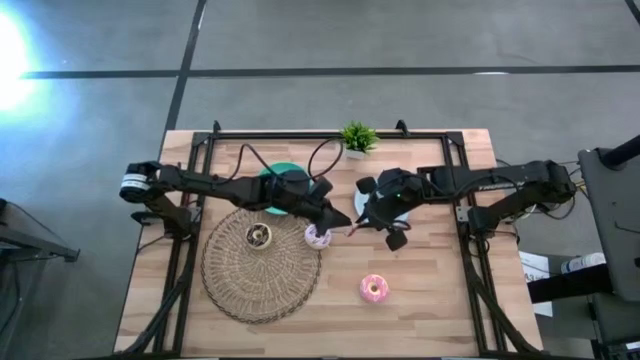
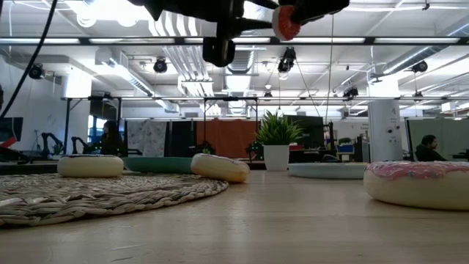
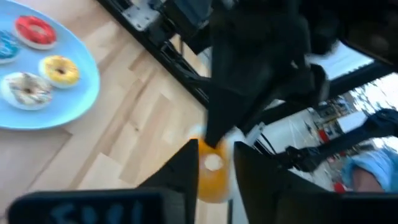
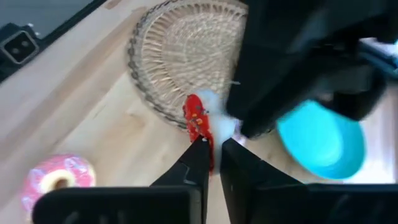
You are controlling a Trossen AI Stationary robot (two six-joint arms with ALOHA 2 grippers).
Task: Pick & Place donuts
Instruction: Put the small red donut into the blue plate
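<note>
A tiny red-orange donut [image 2: 286, 22] hangs high above the table between my two grippers, which meet tip to tip over the table's middle. My left gripper [image 1: 338, 220] is opening and my right gripper [image 1: 358, 228] is shut on it. The dark brown donut [image 1: 260, 236] lies flat on the woven mat [image 1: 240, 285]. The pale sprinkled donut [image 1: 317, 236] lies by the mat's right rim, and the bright pink donut [image 1: 375, 288] lies on bare wood nearer the near edge. Several tiny donuts, among them a red one [image 3: 35, 30] and a yellow one [image 3: 60, 70], lie on the light-blue plate [image 3: 81, 99]. My left gripper [image 3: 214, 168] has the tiny donut's orange rim [image 3: 206, 183] between its two opening fingers, the ring face-on to its camera. The donut is lifted clear of the table. My right gripper [image 4: 211, 155] pinches the same donut's red edge [image 4: 196, 124] between its fingertips, across its thickness, coming down at a slant from the table's right.
The teal plate [image 1: 285, 180] lies under my left arm and the light-blue plate [image 1: 372, 208] under my right gripper. A small potted plant [image 1: 358, 138] stands at the far edge. Black frame rails [image 1: 190, 250] run along both sides. Bare wood shows along the near edge.
</note>
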